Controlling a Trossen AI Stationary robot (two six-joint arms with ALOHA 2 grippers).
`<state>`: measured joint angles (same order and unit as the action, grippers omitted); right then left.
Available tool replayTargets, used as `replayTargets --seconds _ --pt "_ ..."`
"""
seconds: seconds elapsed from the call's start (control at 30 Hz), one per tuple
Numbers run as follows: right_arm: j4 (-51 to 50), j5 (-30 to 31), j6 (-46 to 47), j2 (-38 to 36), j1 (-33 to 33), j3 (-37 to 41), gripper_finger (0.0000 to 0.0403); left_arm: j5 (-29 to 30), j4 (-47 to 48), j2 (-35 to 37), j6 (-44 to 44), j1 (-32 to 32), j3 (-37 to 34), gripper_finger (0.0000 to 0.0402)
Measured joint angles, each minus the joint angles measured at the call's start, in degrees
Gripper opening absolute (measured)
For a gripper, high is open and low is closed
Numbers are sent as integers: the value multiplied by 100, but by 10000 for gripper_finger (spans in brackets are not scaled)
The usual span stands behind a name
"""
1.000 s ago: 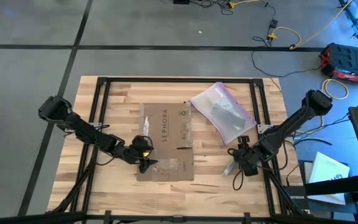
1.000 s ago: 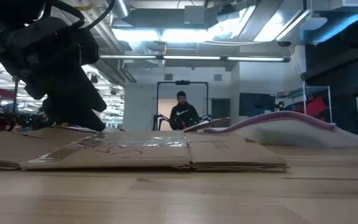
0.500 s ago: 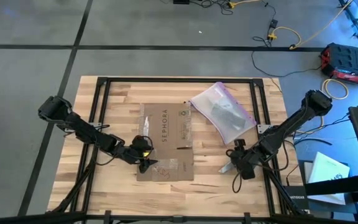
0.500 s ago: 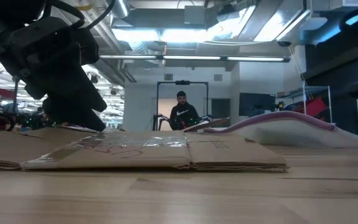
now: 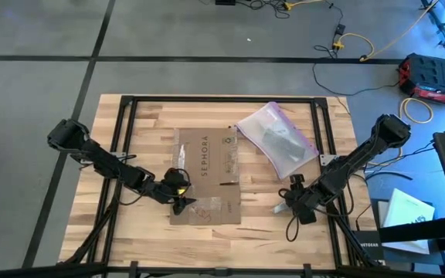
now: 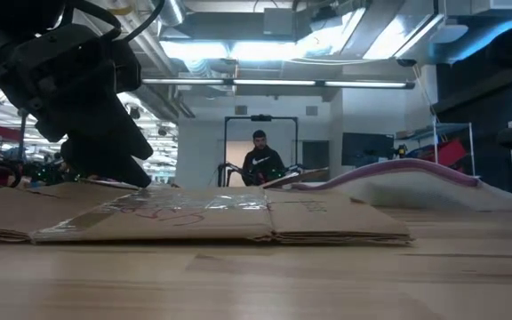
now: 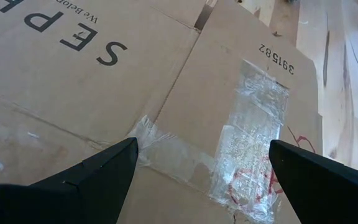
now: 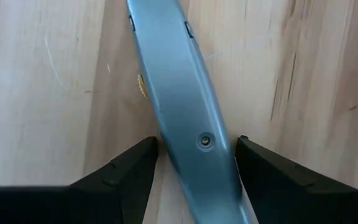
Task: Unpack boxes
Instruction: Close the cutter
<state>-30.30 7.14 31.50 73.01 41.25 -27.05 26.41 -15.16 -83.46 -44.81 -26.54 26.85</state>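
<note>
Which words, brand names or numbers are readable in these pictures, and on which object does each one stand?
"SEPHORA": black letters on the flattened cardboard box; the left wrist view shows only part of the word.
"391582": black digits on a flap of the same box, beside the clear tape.
"We Belo...": small line under the brand, cut off.
Pale label on the box: too small to read.
Red scribble under the tape: not legible.
Grey utility knife: no text.

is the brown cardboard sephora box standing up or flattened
Flattened: the brown cardboard Sephora box lies spread flat on the wooden table, flaps level.

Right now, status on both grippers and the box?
Left gripper open, over flattened Sephora box. Right gripper open, straddling grey utility knife on table. Clear zip bag beside box, not blocking.
</note>
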Motion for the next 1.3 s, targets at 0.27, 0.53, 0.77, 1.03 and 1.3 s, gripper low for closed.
replayTargets --seconds 0.27,0.53,0.77,1.03,1.3 --pt "-121 -82 208 7 -2 2 209 0 2 0 6 -1 0 351" --pt "-211 -72 325 9 -2 2 209 0 0 0 24 -1 0 351" --pt "-332 -68 448 9 -2 0 209 0 0 0 17 0 0 351" --pt "-419 -61 445 9 -2 0 209 0 0 0 24 -1 0 351" --pt "-421 -99 449 9 2 0 157 0 0 0 27 -1 0 351"
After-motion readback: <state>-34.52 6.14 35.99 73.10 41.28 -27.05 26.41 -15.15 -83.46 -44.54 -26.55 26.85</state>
